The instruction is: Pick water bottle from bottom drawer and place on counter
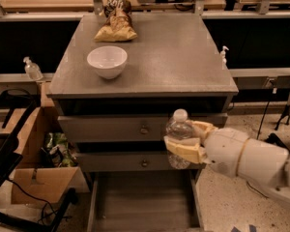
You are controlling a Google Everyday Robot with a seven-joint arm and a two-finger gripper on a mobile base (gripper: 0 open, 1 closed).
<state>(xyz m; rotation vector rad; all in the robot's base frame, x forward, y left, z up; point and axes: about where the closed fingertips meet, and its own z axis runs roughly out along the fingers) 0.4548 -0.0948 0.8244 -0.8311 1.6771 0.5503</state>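
Note:
My gripper (pixel 187 140) is shut on the water bottle (pixel 178 130), a small clear bottle with a white cap, held upright. It hangs in front of the two grey drawer fronts, to the right of their knobs, above the open bottom drawer (pixel 144 203). The cap reaches to just below the counter's front edge. The counter (pixel 169 57) is the flat grey top of the cabinet. My white arm comes in from the lower right.
A white bowl (pixel 107 61) stands on the counter's left front. A chip bag (pixel 116 25) lies at its back. A cardboard box (pixel 41 185) and cables sit on the floor at left. Pump bottles (pixel 32 69) stand on ledges beside the cabinet.

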